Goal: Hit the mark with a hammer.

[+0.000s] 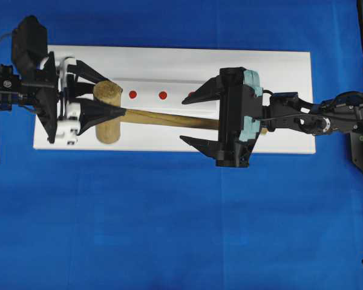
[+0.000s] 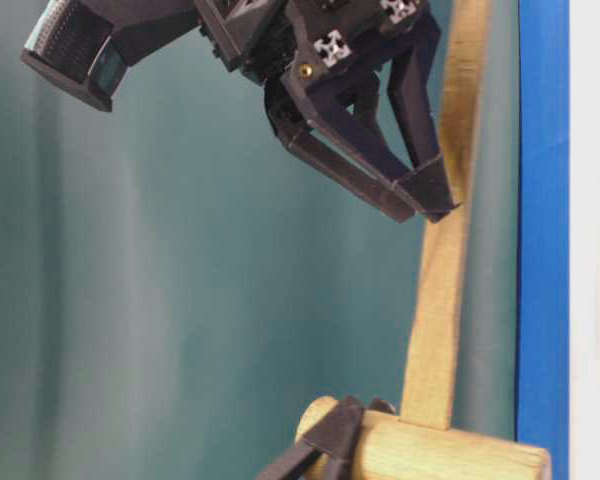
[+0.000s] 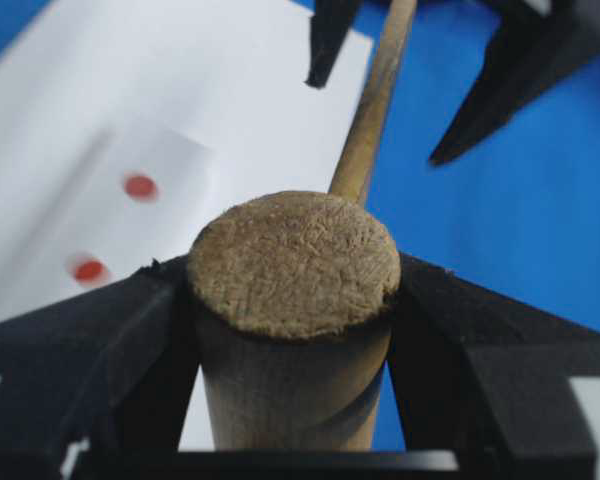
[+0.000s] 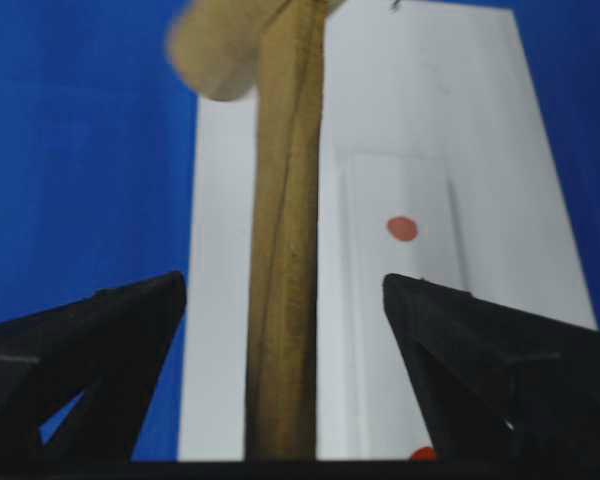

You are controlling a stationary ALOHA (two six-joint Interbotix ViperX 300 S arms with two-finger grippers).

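Blue cloth is backing the white board (image 1: 278, 66); our left gripper (image 1: 91, 112) is clamping the hammer (image 1: 107, 112) head, handle running rightward between our right gripper's (image 1: 196, 118) wide, empty jaws, red marks (image 1: 163, 95) lying just beside.

I see wide bare blue desk (image 1: 181, 223) below the white board (image 1: 278, 66), free for passing. Above the board the hammer (image 1: 109, 112) is held across the middle, its head clamped in my left pincer (image 1: 100, 112). My right pincer (image 1: 190, 118) straddles the handle, jaws spread clear of it. The red dots (image 1: 147, 95) lie just beside the handle, between both pincers.
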